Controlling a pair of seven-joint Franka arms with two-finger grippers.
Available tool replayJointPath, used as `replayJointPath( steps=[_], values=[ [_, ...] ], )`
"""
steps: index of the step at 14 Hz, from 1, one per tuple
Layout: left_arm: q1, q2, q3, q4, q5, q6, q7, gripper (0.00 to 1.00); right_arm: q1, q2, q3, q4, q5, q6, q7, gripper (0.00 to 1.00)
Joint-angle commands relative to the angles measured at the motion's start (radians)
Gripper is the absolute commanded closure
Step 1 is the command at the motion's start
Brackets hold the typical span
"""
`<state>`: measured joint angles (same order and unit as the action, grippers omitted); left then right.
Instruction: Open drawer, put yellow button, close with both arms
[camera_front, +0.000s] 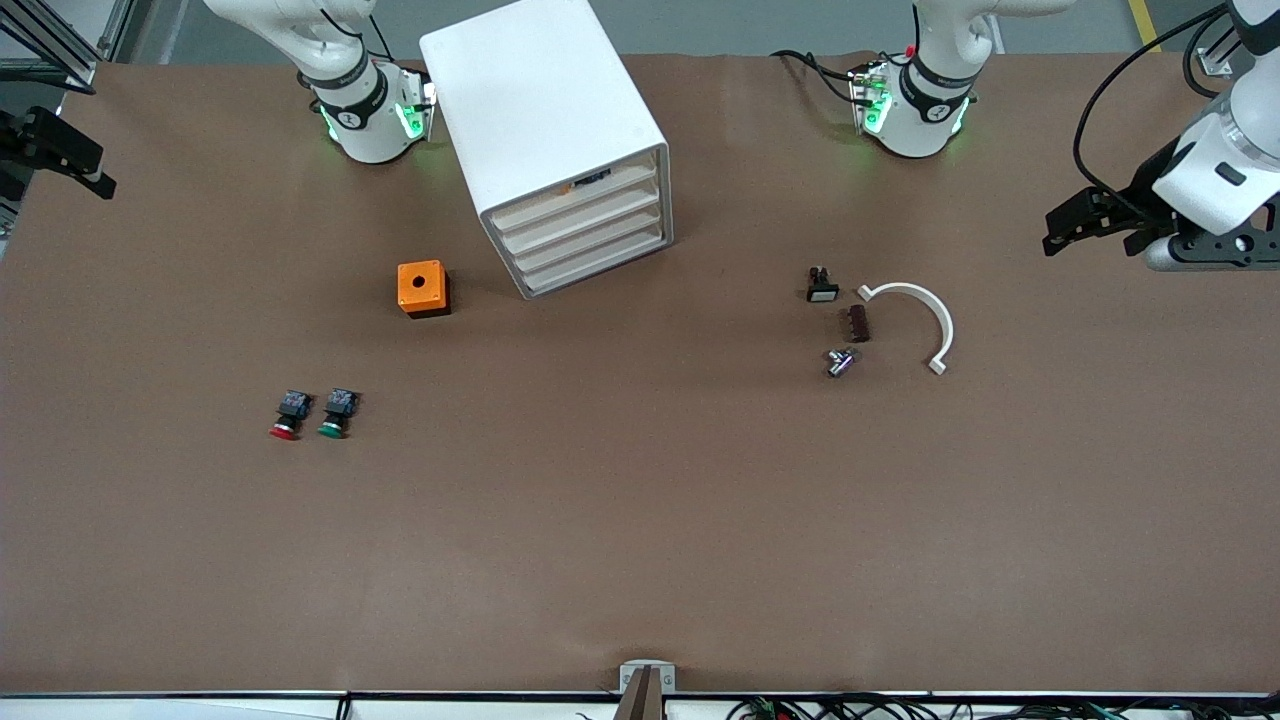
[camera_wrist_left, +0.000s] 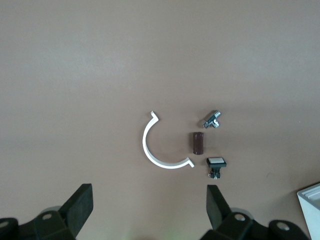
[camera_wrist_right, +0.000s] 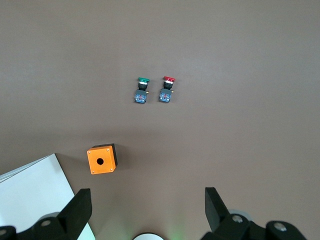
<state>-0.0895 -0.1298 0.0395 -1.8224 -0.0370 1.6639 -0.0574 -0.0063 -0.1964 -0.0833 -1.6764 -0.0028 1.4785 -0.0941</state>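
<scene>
Front view alone shows the drawer (camera_front: 575, 195) shut; wrist views show both grippers' fingers (camera_wrist_left: 80, 207) (camera_wrist_right: 80, 210) spread, empty.

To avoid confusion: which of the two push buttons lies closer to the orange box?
The green-capped button; the red-capped one lies beside it, farther from the orange box.

Matt brown table (camera_front: 640, 520), glossy white plastic cabinet (camera_front: 530, 100), shiny metal fitting (camera_front: 840, 362).

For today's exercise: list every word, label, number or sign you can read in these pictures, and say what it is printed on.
None can be read.
Round marks on both arm bases: too small to read.
Dark strip at the top drawer of the cabinet: too blurred to tell.
</scene>
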Motion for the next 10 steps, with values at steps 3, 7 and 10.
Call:
replayJointPath(
  steps=[3, 7, 10],
  values=[
    [0.043, 0.062, -0.038, 0.106, 0.02, -0.007, -0.002, 0.0, 0.005, -0.02, 0.0, -0.02, 0.003, 0.02, 0.011, 0.0],
    [0.079, 0.114, -0.082, 0.191, 0.009, -0.007, -0.007, 0.0, 0.003, -0.02, -0.001, -0.02, 0.004, 0.022, 0.01, 0.0],
    [0.074, 0.136, -0.084, 0.245, 0.012, -0.006, -0.007, 0.0, 0.003, -0.021, 0.0, -0.022, 0.004, 0.022, 0.01, 0.0]
  ],
)
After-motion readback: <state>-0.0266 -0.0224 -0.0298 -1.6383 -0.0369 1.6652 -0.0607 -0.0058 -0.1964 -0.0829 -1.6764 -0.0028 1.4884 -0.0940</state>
